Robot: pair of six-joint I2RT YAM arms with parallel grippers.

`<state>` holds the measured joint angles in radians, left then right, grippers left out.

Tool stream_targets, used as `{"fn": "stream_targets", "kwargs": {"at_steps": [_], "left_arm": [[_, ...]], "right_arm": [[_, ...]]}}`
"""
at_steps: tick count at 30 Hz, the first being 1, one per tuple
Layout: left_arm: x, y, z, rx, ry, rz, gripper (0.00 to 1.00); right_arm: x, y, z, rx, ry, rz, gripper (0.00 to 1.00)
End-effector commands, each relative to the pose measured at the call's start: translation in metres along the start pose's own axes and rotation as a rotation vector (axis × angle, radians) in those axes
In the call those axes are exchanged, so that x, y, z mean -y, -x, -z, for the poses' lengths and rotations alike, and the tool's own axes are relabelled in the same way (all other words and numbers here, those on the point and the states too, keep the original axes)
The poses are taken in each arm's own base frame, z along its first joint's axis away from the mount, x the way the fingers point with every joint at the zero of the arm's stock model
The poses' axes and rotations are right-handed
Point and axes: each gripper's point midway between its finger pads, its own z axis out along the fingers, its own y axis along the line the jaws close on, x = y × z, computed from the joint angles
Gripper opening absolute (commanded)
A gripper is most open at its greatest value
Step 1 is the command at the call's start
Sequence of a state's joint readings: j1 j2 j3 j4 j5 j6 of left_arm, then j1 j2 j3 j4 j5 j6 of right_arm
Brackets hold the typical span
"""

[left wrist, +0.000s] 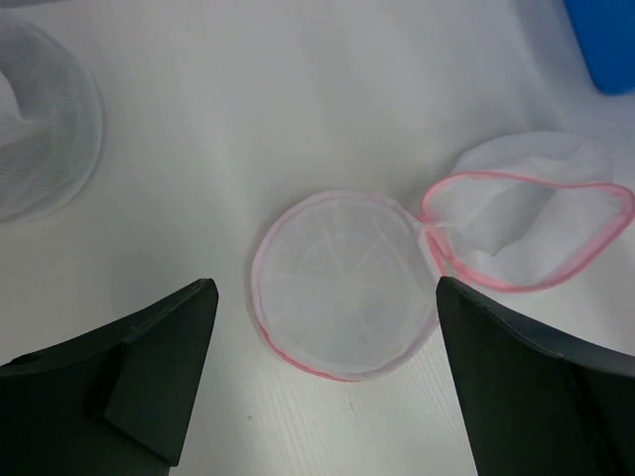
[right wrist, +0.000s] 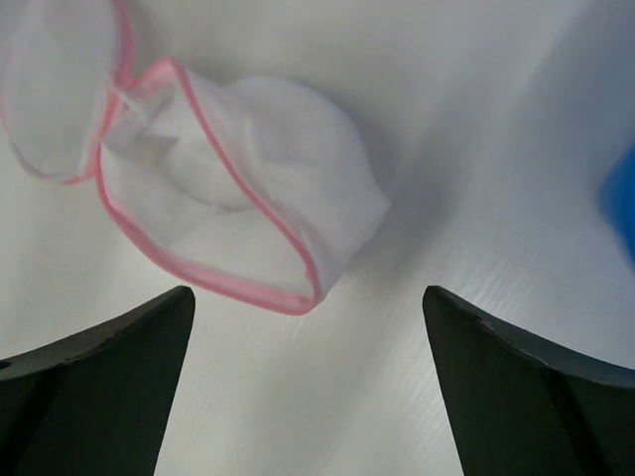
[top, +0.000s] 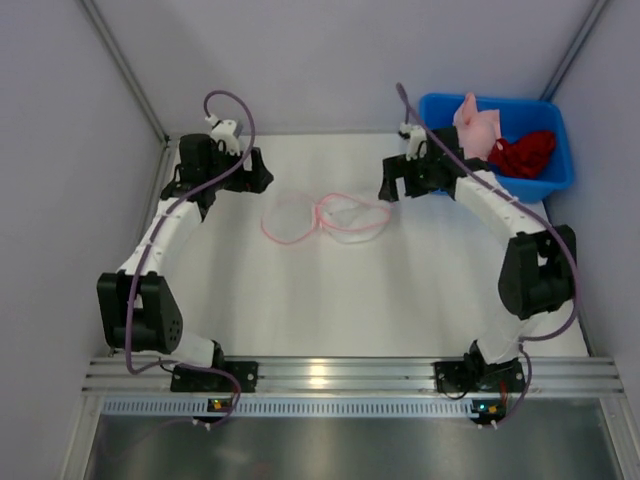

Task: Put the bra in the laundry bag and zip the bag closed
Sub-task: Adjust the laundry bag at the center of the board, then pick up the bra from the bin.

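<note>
From above, the bag lies mid-table between the arms, white mesh with pink trim, flopped open in two lobes. The left gripper and right gripper hang just beside it, one on each side, holding nothing. The bin sits in the far right corner with a pink piece and a red piece heaped together. The bra is presumably one of these, though I cannot tell which. That is the first risk: a grab there may take the wrong piece, or drag both out tangled. The bin's wall and the right arm's own elbow crowd that reach.

In the left wrist view the fingers are spread wide with the bag's round lobe between them. The round lobe lies flat just ahead, with the open lobe beyond. Another scrap of white mesh shows at the far left edge; I cannot say what it is.

In the right wrist view the jaws also stand wide and empty. The mouth sags low here. Being light mesh on a smooth table, it will likely slide or fold shut if the bra is pushed in with nothing pinning the rim. I cannot find the zip pull, so closing may be fiddly.
</note>
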<state>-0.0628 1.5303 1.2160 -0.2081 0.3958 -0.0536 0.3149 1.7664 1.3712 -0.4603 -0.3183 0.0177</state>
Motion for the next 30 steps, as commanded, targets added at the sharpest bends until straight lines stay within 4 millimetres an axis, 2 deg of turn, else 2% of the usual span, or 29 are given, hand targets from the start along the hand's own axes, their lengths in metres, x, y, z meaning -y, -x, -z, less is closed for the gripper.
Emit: {"fn": "stream_targets", "kwargs": {"at_steps": [1,2,3,5,6,8,9,10,13,14,16,17,18,19,21,22,23,24,25,27,28,29,30], "left_arm": [[0.018,0.062,0.048,0.165,0.012,-0.103,0.98],[0.017,0.065,0.053,0.165,0.029,-0.103,0.98],[0.019,0.067,0.058,0.168,0.031,-0.102,0.98],[0.024,0.072,0.067,0.178,0.026,-0.096,0.98],[0.027,0.070,0.069,0.175,0.021,-0.071,0.98],[0.030,0.067,0.074,0.179,0.019,-0.048,0.98],[0.034,0.066,0.076,0.180,0.001,-0.035,0.98],[0.039,0.067,0.080,0.188,-0.016,-0.039,0.98],[0.045,0.061,0.081,0.180,-0.047,-0.009,0.98],[0.046,0.060,0.081,0.179,-0.054,-0.002,0.98],[0.050,0.056,0.081,0.169,-0.071,0.021,0.98],[0.052,0.054,0.082,0.167,-0.081,0.024,0.98],[0.054,0.053,0.082,0.165,-0.090,0.029,0.98],[0.055,0.052,0.083,0.163,-0.095,0.032,0.98],[0.054,0.048,0.082,0.156,-0.092,0.044,0.98],[0.053,0.041,0.081,0.144,-0.091,0.049,0.98],[0.052,0.036,0.079,0.132,-0.087,0.052,0.98],[0.051,0.032,0.078,0.125,-0.088,0.045,0.98],[0.049,0.020,0.075,0.102,-0.083,0.050,0.98],[0.046,0.011,0.075,0.090,-0.072,0.043,0.98],[0.045,0.007,0.074,0.081,-0.073,0.044,0.98],[0.044,0.000,0.072,0.068,-0.070,0.048,0.98],[0.044,-0.002,0.072,0.065,-0.068,0.051,0.98]], "right_arm": [[0.011,0.079,0.091,0.252,-0.026,0.023,0.99],[0.013,0.095,0.112,0.308,-0.035,0.016,0.99],[0.032,0.101,0.127,0.339,-0.072,-0.018,0.99],[0.048,0.113,0.148,0.392,-0.109,-0.054,0.99],[0.069,0.121,0.162,0.427,-0.161,-0.074,1.00],[0.093,0.131,0.171,0.460,-0.251,-0.101,0.99],[0.121,0.130,0.181,0.474,-0.316,-0.135,0.99],[0.131,0.132,0.183,0.482,-0.343,-0.147,0.99],[0.164,0.138,0.176,0.497,-0.379,-0.186,0.99],[0.176,0.136,0.165,0.484,-0.376,-0.206,0.99],[0.196,0.143,0.163,0.528,-0.386,-0.252,0.99],[0.206,0.143,0.151,0.530,-0.370,-0.269,0.99],[0.218,0.150,0.152,0.569,-0.375,-0.273,0.99],[0.229,0.148,0.140,0.573,-0.366,-0.301,0.97],[0.243,0.150,0.131,0.595,-0.361,-0.308,0.93],[0.248,0.158,0.129,0.629,-0.361,-0.296,0.90],[0.257,0.155,0.116,0.622,-0.354,-0.300,0.88],[0.261,0.157,0.112,0.635,-0.354,-0.296,0.86],[0.268,0.157,0.099,0.639,-0.349,-0.302,0.85],[0.273,0.171,0.097,0.665,-0.340,-0.286,0.85],[0.281,0.167,0.085,0.652,-0.338,-0.295,0.84],[0.283,0.181,0.090,0.682,-0.339,-0.279,0.83],[0.287,0.183,0.088,0.689,-0.341,-0.284,0.82]]}}
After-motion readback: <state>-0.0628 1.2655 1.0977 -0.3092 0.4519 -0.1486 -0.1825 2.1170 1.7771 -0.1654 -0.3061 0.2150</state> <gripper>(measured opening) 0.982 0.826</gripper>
